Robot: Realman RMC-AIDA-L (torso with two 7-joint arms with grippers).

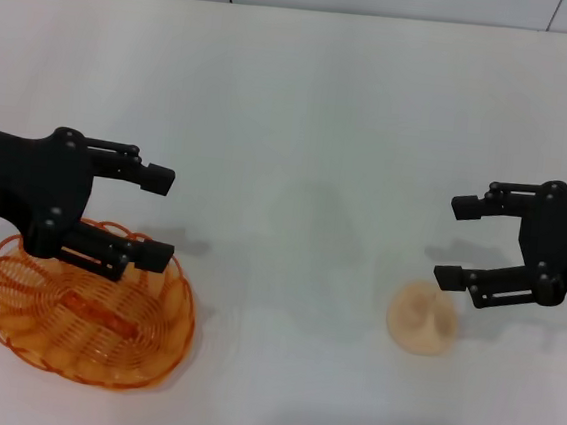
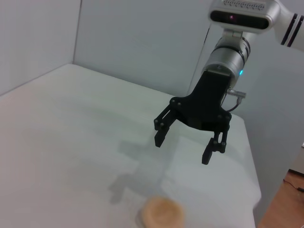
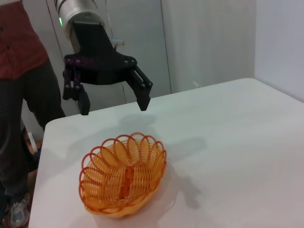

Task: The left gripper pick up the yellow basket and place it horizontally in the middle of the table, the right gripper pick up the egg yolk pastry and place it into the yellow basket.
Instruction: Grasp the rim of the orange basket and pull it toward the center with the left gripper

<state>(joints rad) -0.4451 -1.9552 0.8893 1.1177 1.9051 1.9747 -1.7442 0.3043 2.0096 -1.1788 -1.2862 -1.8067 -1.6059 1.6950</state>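
The left gripper (image 1: 159,214), fingers spread, hangs above the far rim of the yellow basket (image 1: 89,306); the right gripper (image 1: 458,241) waits spread.

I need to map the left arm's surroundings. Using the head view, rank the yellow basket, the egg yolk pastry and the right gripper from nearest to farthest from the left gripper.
Measured from the left gripper, fingers open, at the table's left:
1. The yellow basket, just below it, on the left.
2. The egg yolk pastry, across on the right side.
3. The right gripper, open, farther right, above the pastry.
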